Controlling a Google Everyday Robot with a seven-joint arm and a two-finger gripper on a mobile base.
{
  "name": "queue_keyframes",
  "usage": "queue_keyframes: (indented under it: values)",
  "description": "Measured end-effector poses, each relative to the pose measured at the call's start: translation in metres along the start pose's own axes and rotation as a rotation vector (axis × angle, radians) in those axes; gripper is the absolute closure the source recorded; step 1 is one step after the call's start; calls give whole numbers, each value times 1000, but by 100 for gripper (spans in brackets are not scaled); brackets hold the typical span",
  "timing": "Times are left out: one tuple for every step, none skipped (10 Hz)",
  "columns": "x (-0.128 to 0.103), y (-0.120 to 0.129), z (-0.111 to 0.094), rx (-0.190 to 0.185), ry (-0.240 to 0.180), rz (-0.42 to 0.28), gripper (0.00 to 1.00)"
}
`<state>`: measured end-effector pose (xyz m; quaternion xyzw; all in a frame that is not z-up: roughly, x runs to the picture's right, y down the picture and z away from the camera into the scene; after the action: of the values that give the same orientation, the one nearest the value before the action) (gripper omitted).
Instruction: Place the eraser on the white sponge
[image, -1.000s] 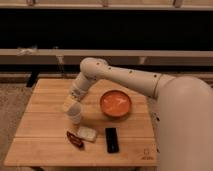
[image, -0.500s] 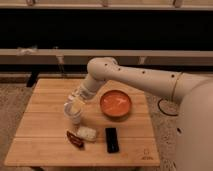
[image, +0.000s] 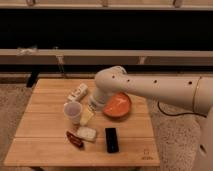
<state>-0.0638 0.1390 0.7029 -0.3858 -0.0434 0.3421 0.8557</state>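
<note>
The gripper (image: 87, 116) has been brought from beside the cup (image: 73, 111) toward the middle of the desk (image: 45, 150) and is now held just behind the sponge (image: 86, 133). Whether it is open or closed cannot be told, though nothing is carried. The eraser (image: 112, 139) lies flat near the middle of the front edge, just beside the sponge, not yet grasped. The approach is judged to be still under way.

It looks like an indoor robot test area, office or lab: a small wooden table (image: 45, 150) on speckled carpet (image: 12, 102), a dark wall (image: 100, 30) with a pale ledge (image: 165, 56) behind it — and the gripper (image: 86, 116) well above the table beside a white cup (image: 73, 111).
</note>
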Motion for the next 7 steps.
queue_keyframes:
  values:
    - [14, 2, 3, 27, 35, 33, 20]
    - [34, 8, 9, 64, 85, 72, 20]
    - [47, 13, 15, 88, 122, 100, 20]
    - [58, 19, 20, 101, 148, 121, 20]
    - [72, 21, 27, 113, 172, 150, 20]
    - [90, 24, 35, 118, 193, 189, 20]
    - [105, 25, 41, 119, 205, 218, 20]
